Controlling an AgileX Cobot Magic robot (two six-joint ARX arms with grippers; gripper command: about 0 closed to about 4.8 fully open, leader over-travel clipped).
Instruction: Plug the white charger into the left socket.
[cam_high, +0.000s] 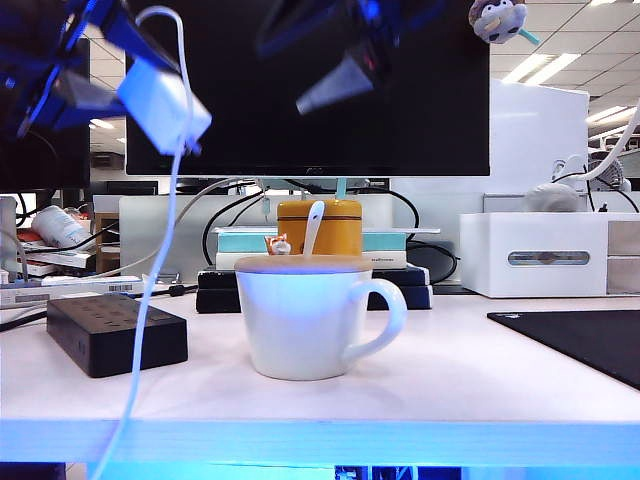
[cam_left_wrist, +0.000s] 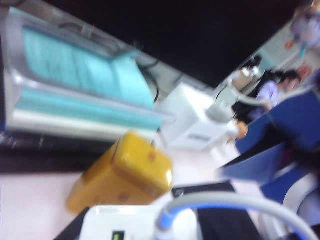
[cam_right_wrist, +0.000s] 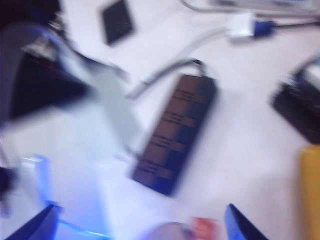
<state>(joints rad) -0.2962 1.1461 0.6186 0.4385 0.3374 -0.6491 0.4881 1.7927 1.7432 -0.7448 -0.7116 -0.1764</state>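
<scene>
Exterior view: the small white rectangular plastic charger (cam_high: 163, 104) hangs high above the white table (cam_high: 450, 380), pinched in the left gripper (cam_high: 95, 95), whose dark fingers close on its sides. Its long thin white cable (cam_high: 150, 300) loops over the top of the block and drops down past the front of the matte black brick-shaped power strip (cam_high: 117, 333). The strip lies flat on the table, just beside the white ceramic mug (cam_high: 315, 318) and on the left gripper's side of it. The left socket cannot be picked out from this low angle; only faint marks show along the strip's top face.

The right gripper (cam_high: 345, 80) is also raised, above and behind the mug, against the black monitor screen (cam_high: 420, 90). It appears blurred, and its grey tip points down toward the charger's side.

Right wrist view: blurred, looking down on the power strip (cam_right_wrist: 175, 132), where rows of slot holes (cam_right_wrist: 161, 171) are visible on its top face. The two dark fingertips (cam_right_wrist: 240, 225) of the right gripper stand wide apart with nothing between them. The charger's pale blurred body (cam_right_wrist: 112, 107) sits between camera and table, beside the strip.

Left wrist view: the charger (cam_left_wrist: 135, 222) fills the near edge, with a yellow tin (cam_left_wrist: 125, 172) beyond it. The left gripper's fingers cannot be made out there.
</scene>
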